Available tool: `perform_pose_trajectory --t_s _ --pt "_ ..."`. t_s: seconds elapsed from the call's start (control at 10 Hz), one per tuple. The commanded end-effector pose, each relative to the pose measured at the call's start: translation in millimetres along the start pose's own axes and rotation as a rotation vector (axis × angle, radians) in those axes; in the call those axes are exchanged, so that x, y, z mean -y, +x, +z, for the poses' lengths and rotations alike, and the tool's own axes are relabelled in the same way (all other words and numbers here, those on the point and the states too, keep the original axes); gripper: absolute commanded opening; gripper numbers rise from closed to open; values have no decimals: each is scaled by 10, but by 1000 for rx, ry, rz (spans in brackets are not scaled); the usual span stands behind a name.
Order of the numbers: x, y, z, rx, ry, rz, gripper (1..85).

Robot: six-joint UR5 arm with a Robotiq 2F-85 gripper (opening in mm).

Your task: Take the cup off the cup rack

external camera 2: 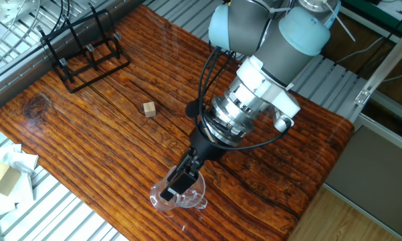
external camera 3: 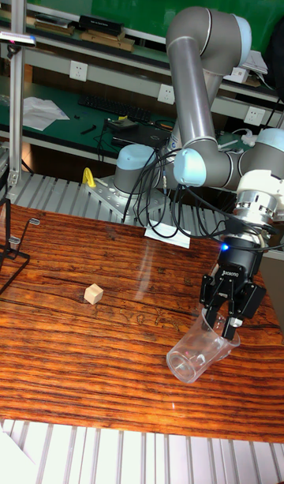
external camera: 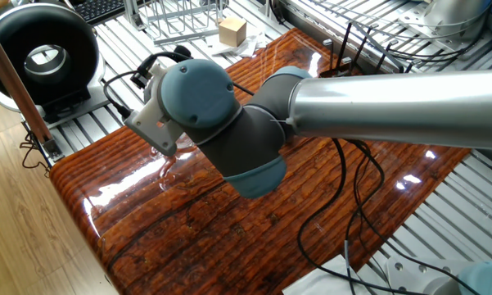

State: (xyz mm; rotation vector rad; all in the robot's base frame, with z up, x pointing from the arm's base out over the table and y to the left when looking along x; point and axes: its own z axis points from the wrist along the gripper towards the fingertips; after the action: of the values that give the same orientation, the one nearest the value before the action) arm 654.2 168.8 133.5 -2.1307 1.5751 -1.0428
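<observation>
The clear glass cup [external camera 2: 176, 196] [external camera 3: 199, 354] leans on the wooden table near its edge, open mouth raised, far from the cup rack. My gripper [external camera 2: 181, 183] [external camera 3: 228, 323] comes down on its raised end and is shut on the cup's wall. The black wire cup rack [external camera 2: 83, 50] stands with bare prongs at the far corner of the table; only its edge [external camera 3: 11, 247] shows in the tall view. In the one fixed view my arm [external camera: 229, 123] hides the gripper and nearly all of the cup.
A small wooden cube [external camera 2: 148, 109] [external camera 3: 94, 294] lies mid-table between rack and cup. Black cables [external camera: 344, 188] trail over the table. A silver wire frame [external camera: 180, 16], a cardboard box [external camera: 232, 31] and a round black device [external camera: 41, 53] sit off the table.
</observation>
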Motion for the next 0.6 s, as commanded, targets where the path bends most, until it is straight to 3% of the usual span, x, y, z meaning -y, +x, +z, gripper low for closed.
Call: perform_pose_trajectory --t_s 0.0,0.3,0.5 --pt "-71 -46 9 25 -28 23 553" --pt "-86 -200 1 83 -36 51 593" --pt "-119 -186 0 78 -48 36 617"
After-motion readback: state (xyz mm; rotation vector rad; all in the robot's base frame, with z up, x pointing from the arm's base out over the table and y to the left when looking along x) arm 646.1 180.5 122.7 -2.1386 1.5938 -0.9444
